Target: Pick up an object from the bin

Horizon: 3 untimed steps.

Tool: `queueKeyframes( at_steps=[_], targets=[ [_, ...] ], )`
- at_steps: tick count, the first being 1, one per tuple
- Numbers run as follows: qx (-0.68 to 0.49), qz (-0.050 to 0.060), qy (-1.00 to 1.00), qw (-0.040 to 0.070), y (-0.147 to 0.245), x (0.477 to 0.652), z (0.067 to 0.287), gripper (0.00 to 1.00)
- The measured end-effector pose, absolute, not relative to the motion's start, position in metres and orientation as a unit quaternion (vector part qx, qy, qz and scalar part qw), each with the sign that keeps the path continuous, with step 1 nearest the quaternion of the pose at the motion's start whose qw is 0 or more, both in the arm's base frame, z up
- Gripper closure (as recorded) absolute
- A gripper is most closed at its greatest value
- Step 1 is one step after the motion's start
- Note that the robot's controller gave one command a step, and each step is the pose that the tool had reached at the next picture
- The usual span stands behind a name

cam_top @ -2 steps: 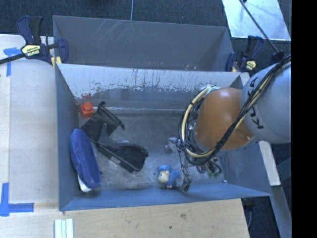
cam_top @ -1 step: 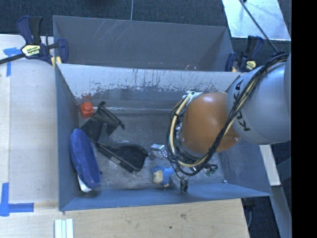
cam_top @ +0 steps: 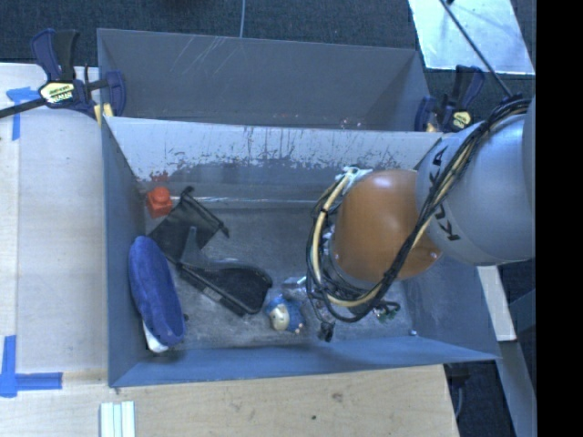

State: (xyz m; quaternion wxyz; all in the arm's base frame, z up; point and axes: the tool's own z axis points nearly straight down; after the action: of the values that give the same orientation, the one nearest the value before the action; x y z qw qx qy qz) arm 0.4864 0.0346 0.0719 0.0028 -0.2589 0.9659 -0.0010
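Low in the bin (cam_top: 264, 80), the pincer (cam_top: 314, 321) hangs just beside a gold-blue trinket (cam_top: 281, 315), likely lining up; its spread I cannot tell.

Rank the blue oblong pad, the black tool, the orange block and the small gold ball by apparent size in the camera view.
1. black tool, which sprawls widest
2. blue oblong pad, close behind
3. orange block and small gold ball: these look alike, so they are not ranked

Brush (cam_top: 155, 294), cap (cam_top: 159, 200), ball (cam_top: 281, 315): one each; one black tool (cam_top: 228, 286)
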Motion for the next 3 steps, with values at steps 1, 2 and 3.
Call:
queueKeyframes(
  at_steps=[1,2,3],
  targets=[
    [-0.260,0.000,0.966,0.004,0.036,0.487,0.072,0.00],
    [-0.259,-0.001,0.966,0.005,0.036,0.487,0.073,1.00],
    [-0.220,-0.001,0.976,0.004,0.042,0.585,0.090,1.00]
  ],
)
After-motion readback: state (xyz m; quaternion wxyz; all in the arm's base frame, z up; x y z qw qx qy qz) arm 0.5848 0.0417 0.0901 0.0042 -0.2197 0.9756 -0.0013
